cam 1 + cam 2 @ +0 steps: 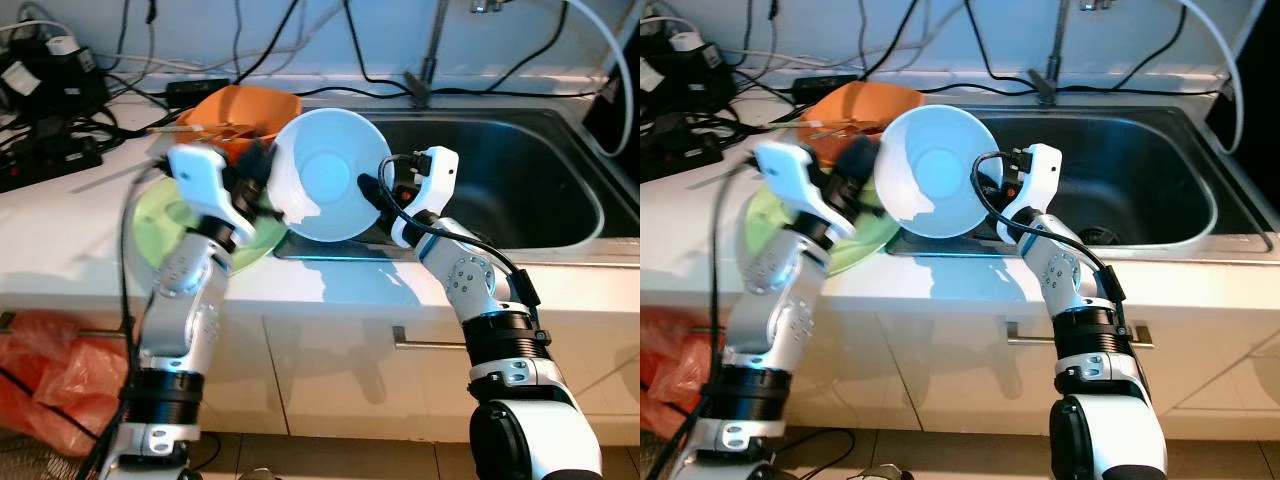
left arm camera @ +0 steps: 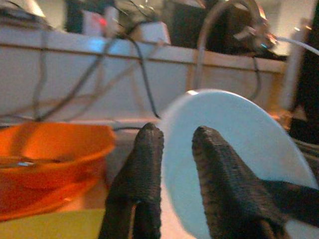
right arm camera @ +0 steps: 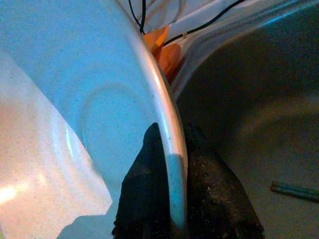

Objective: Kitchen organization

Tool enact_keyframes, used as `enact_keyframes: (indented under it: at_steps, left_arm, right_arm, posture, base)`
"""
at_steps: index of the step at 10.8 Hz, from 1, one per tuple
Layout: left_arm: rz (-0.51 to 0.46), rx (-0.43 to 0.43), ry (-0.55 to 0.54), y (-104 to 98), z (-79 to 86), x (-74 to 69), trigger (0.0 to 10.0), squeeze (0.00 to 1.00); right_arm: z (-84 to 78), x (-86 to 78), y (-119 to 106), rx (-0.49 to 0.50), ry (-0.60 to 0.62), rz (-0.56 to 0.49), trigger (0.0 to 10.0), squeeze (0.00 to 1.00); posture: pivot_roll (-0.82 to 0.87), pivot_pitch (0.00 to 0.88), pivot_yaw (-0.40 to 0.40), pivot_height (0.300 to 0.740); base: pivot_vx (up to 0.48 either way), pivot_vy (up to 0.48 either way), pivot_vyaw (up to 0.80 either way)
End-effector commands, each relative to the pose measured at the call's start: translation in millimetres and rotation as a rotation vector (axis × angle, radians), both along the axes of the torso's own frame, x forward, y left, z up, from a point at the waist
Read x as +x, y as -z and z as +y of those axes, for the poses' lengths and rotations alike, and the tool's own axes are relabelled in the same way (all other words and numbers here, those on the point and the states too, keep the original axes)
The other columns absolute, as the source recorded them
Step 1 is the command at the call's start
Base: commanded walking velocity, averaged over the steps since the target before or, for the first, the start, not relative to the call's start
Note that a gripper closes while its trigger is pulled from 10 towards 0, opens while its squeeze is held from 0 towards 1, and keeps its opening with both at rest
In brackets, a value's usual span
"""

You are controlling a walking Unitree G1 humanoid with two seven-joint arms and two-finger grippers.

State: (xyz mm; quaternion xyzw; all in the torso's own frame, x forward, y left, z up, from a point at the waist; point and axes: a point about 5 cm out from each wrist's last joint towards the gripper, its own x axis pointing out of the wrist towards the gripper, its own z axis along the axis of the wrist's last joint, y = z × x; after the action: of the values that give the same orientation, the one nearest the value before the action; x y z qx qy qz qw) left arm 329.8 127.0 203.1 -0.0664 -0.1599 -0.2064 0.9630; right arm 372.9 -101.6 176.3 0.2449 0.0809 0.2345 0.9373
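A pale blue-white bowl [image 1: 325, 175] is held up on edge over the left rim of the sink [image 1: 560, 225], its hollow facing me. My right gripper [image 1: 372, 190] is shut on its right rim; in the right wrist view the rim [image 3: 172, 149] sits pinched between the two fingers. My left gripper [image 1: 262, 190] is at the bowl's left rim. In the left wrist view its fingers [image 2: 149, 144] stand slightly apart, with the bowl's edge [image 2: 172, 129] seen in the gap. The left arm is blurred.
An orange bowl [image 1: 245, 108] with utensils stands behind the left gripper, and a green plate [image 1: 160, 225] lies beneath it. Power strips and cables [image 1: 50, 100] crowd the counter's back left. A faucet [image 1: 430, 60] rises behind the sink. An orange bag [image 1: 50, 370] hangs from a cabinet handle.
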Motion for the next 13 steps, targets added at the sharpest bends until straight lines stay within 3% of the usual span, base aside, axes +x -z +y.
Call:
enact_keyframes:
  at_steps: [1,3,6,8,11,13]
  left_arm:
    - [0.002,0.021,0.030,1,-2.9,-2.6,10.0,1.00]
    - [0.003,0.054,0.037,1,-3.7,-2.3,10.0,1.00]
    - [-0.020,0.104,0.050,1,-1.4,-6.4,10.0,1.00]
    - [0.107,0.196,0.131,24,-15.1,-7.9,10.0,1.00]
    - [0.233,0.353,0.298,52,-42.6,-11.7,10.0,1.00]
    - [0.251,0.395,0.311,52,-43.0,-10.3,10.0,1.00]
  right_arm:
    - [0.6,0.2,-1,0.034,0.000,0.012,0.0,0.00]
    - [-6.1,2.1,1,0.050,0.048,0.041,0.0,0.00]
    - [-47.7,14.3,4,0.028,0.345,0.069,0.0,0.00]
    - [-77.1,19.9,3,-0.031,0.476,0.063,0.0,0.00]
    - [-102.3,25.2,9,-0.227,0.512,0.083,0.0,0.00]
    - [-117.0,22.9,17,-0.321,0.531,0.127,0.0,0.00]
  posture:
    - [0.11,0.036,0.032,0.740]
    - [0.11,0.034,0.034,0.740]
    - [0.12,0.034,0.031,0.740]
    - [0.12,0.033,0.031,0.740]
    - [0.13,0.033,0.049,0.740]
    - [0.14,0.041,0.059,0.740]
  base:
    - [0.000,0.000,0.00]
    - [0.000,0.000,0.00]
    - [0.000,0.000,0.00]
    - [0.000,0.000,0.00]
    - [0.000,0.000,0.00]
    - [0.000,0.000,0.00]
